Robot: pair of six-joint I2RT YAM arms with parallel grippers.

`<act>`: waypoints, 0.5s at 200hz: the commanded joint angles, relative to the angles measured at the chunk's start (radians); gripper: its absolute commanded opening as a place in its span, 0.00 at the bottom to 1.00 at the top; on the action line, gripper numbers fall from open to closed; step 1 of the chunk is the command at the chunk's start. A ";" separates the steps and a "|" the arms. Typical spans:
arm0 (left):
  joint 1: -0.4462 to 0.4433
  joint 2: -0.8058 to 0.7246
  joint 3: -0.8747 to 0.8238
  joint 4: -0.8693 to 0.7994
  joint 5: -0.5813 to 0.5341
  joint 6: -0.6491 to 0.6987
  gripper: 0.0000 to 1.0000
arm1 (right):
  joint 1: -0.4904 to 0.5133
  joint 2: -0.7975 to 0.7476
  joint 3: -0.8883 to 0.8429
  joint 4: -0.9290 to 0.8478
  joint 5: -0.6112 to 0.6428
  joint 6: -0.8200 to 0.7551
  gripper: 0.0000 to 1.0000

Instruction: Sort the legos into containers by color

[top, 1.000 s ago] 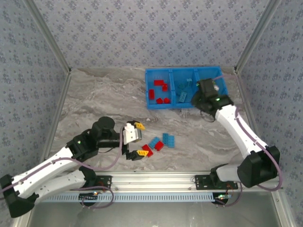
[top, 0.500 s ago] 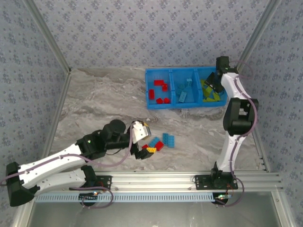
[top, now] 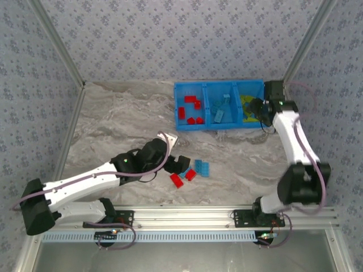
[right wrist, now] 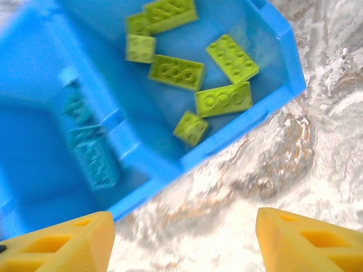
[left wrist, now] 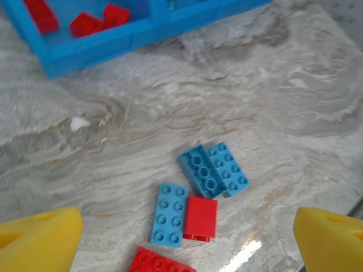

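The bright blue plastic bin tray (top: 210, 126), three compartments side by side, is lying at the back of the grey marbled table (top: 113, 119), right of centre, its long axis running left to right. From above, small red studded bricks (top: 190, 110) are sitting in its left compartment, blue bricks (top: 220, 109) in the middle one and yellow-green bricks (top: 247, 113) in the right one. The right wrist view is sharpening that last lot. There the yellow-green bricks (right wrist: 176, 72) are lying some studs up, others undersides up, at mixed angles, while the blue ones (right wrist: 93, 158) past the divider are blurring, perhaps three.

Near of the tray, loose legos are lying on the table, reading from above as coloured patches: loose red bricks (top: 177, 181) and a blue pair (top: 202, 167). The left wrist view is giving more. A light blue eight-stud brick (left wrist: 170, 214) is pointing its long axis roughly toward the tray (left wrist: 96, 48). A red brick (left wrist: 199, 218) is touching its side, parallel. The blue pair (left wrist: 214, 170) is lying just beyond, slanted against them.

The left gripper (top: 180, 165) is hovering over this cluster, its yellow fingertips (left wrist: 39, 238) spread wide and grasping nothing. The right gripper (top: 258, 107) is hanging at the tray's right end, fingertips (right wrist: 57, 241) parted, the gap empty.
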 commanded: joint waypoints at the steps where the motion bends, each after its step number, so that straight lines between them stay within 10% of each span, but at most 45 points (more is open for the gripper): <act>1: 0.038 0.018 0.013 0.020 0.007 -0.108 0.95 | 0.101 -0.172 -0.145 -0.073 0.014 -0.030 0.72; 48: 0.095 0.036 0.039 -0.029 0.083 0.041 0.97 | 0.473 -0.368 -0.400 -0.191 -0.066 0.025 0.72; 100: 0.105 0.050 0.069 -0.058 0.103 0.135 0.99 | 0.732 -0.197 -0.481 -0.017 -0.047 0.129 0.72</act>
